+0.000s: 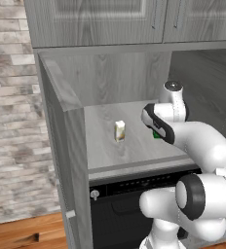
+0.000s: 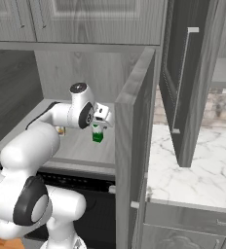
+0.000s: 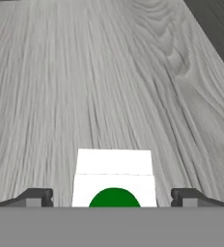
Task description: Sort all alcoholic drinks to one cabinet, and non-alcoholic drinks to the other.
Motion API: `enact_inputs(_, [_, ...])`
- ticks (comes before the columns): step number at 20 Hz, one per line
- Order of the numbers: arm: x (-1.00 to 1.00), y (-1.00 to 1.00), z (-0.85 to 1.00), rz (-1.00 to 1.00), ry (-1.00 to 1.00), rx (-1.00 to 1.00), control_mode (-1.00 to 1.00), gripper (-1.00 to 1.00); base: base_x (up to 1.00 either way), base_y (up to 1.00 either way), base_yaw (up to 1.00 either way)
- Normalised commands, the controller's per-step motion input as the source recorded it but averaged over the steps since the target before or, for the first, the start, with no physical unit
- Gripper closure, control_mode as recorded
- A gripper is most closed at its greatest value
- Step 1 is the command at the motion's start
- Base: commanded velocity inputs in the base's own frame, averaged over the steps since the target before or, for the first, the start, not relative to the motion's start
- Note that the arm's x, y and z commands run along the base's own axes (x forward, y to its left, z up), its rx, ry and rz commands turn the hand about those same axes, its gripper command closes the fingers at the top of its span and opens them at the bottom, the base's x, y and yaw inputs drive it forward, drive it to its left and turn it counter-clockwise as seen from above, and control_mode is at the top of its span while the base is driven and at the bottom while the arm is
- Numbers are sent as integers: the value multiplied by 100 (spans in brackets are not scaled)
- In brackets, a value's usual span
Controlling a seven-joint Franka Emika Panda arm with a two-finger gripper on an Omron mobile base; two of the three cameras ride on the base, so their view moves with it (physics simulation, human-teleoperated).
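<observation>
Inside the narrower cabinet niche (image 1: pixel 134 82), above the black oven (image 1: pixel 120 209), the arm reaches in over the grey shelf (image 1: pixel 110 146). On that shelf stands the cream-yellow carton (image 1: pixel 119 131), upright, toward the left half and well apart from the hand. The green and white carton (image 2: pixel 98 133) stands upright on the shelf too, further right, directly below the gripper (image 2: pixel 100 124); in the left base view only a sliver of its green (image 1: pixel 156 134) peeks out from behind the wrist.

From the hand view, the carton's white top and a green round patch (image 3: pixel 114 185) sit between the two dark fingertips (image 3: pixel 34 198), with a clear gap of shelf showing on each side. The jaws stand wide open and touch nothing; the carton is free between them, resting on the wood-grain shelf.

The niche's door (image 2: pixel 132 160) is swung open to the right, edge-on in the right base view. Beyond it lies a marble worktop (image 2: pixel 193 170) under another open cabinet door (image 2: pixel 188 87). A brick wall (image 1: pixel 10 121) runs to the left of the tall unit.
</observation>
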Motion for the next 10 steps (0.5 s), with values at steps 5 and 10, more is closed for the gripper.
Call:
enact_inputs(5, [-1,0,1,0,-2,0,-100,-100,0,0,0])
enact_inputs(10, [-21,0,16,0,-10,0,-100,-100,0,0,0])
